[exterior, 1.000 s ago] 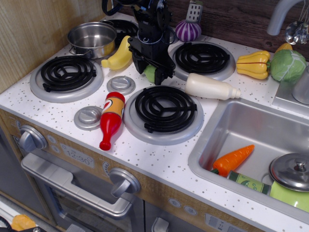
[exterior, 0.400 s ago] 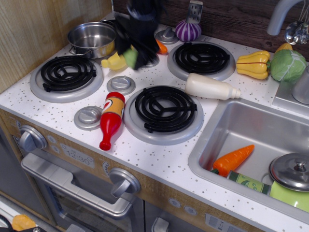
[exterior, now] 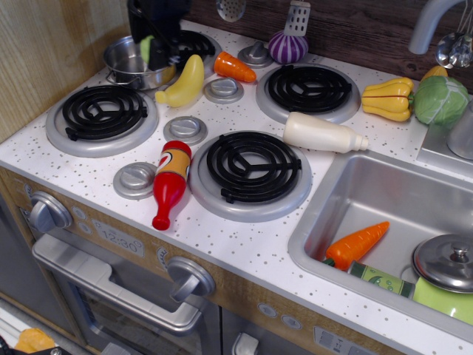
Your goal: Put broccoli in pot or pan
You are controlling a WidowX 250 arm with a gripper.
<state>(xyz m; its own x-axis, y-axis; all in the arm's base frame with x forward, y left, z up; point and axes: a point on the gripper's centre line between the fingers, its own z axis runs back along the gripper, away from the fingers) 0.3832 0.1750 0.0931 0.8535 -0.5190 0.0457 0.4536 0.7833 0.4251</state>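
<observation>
The broccoli is a small pale green lump held in my black gripper, which is shut on it. The gripper hangs at the back left, right over the opening of the shiny steel pot. The pot stands on the back left burner. The broccoli sits at about rim height, over the pot's right half. The gripper's body hides part of the pot's inside and its far rim.
A yellow banana lies just right of the pot, and an orange carrot piece lies beyond it. A ketchup bottle, a white bottle, a purple onion, a yellow pepper and a green cabbage lie around the burners. The sink holds a carrot and a steel lid.
My gripper has lifted the broccoli from between the middle burners and carried it left and back, over the banana, to above the pot.
</observation>
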